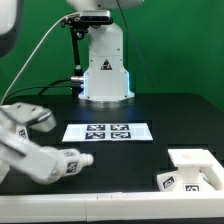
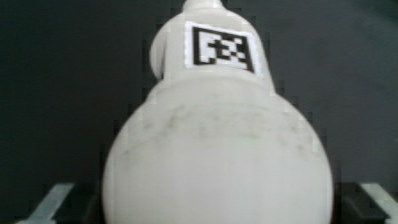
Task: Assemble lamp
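Bearing a black-and-white square tag (image 2: 222, 47) on its narrow neck, the bulb (image 2: 214, 140) fills the wrist view. It is matte white plastic, faintly speckled, swelling from the slim neck into a broad rounded head. The tag's print is a blocky pattern, not letters. In the exterior view the bulb lies almost level, low at that view's left, with its neck pointing toward that view's right and more tags on its side. The gripper (image 2: 210, 208) straddles the wide head, one dark finger (image 2: 54, 203) at each flank. The pads press the plastic. The white arm (image 1: 22, 120) enters from the exterior view's left edge. The lamp base (image 1: 192, 168), squat, square and stepped, sits well apart at that view's lower right, tagged on its faces. Between them lies the marker board (image 1: 110, 132). Behind it stands the robot pedestal (image 1: 108, 45) with a triangle sticker (image 1: 104, 66).
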Controlling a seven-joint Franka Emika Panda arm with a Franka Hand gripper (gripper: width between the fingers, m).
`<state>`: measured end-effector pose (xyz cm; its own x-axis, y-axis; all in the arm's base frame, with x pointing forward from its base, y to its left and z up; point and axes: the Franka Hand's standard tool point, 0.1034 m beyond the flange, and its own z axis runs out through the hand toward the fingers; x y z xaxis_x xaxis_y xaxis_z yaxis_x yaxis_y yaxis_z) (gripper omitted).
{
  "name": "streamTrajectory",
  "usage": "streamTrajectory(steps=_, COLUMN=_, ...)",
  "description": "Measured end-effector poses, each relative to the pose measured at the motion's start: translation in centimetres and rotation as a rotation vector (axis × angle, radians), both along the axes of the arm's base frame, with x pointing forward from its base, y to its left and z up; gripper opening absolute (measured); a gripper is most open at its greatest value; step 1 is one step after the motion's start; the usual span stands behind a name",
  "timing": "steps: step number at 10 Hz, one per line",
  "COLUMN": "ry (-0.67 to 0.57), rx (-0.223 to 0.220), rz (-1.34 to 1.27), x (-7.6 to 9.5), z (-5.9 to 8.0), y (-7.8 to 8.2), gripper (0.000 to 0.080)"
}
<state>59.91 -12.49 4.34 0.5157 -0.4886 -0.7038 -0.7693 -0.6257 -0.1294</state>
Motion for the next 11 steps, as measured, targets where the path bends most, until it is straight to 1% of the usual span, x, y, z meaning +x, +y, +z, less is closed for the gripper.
streamTrajectory(steps=1, ry=-0.087, rx=-0.071, rz=0.020, x=1.8, z=2.2, y=1.9, gripper=0.0563)
streamTrajectory(steps=2, ry=-0.148, rx=-0.119, rz=0.028, x=2.1, z=5.0, y=4.2, gripper=0.0565)
streamTrajectory(steps=3, ry=-0.162, rx=-0.130, rz=0.029, x=1.8, z=7.0, y=5.8, gripper=0.0565)
streamTrajectory(steps=4, ry=-0.168, rx=-0.158, rz=0.052, x=2.0, z=8.2, y=6.4, gripper=0.0565)
streamTrajectory(steps=5, ry=-0.253, rx=-0.218, rz=0.038, x=3.5, z=8.0, y=6.3, gripper=0.0567)
streamTrajectory(steps=6, ry=-0.291, rx=-0.250, rz=0.024, x=3.4, z=7.9, y=6.5, gripper=0.0567)
streamTrajectory(steps=8, ry=-0.420, rx=-0.349, rz=-0.003, x=4.5, z=8.2, y=6.9, gripper=0.0567)
streamTrajectory(steps=9, ry=-0.489, rx=-0.424, rz=0.070, x=4.1, z=9.4, y=8.0, gripper=0.0567)
streamTrajectory(steps=10, ry=-0.534, rx=-0.486, rz=0.121, x=3.7, z=11.0, y=9.8, gripper=0.0567)
streamTrajectory(steps=11, ry=-0.589, rx=-0.559, rz=0.187, x=3.7, z=12.1, y=12.2, gripper=0.0567)
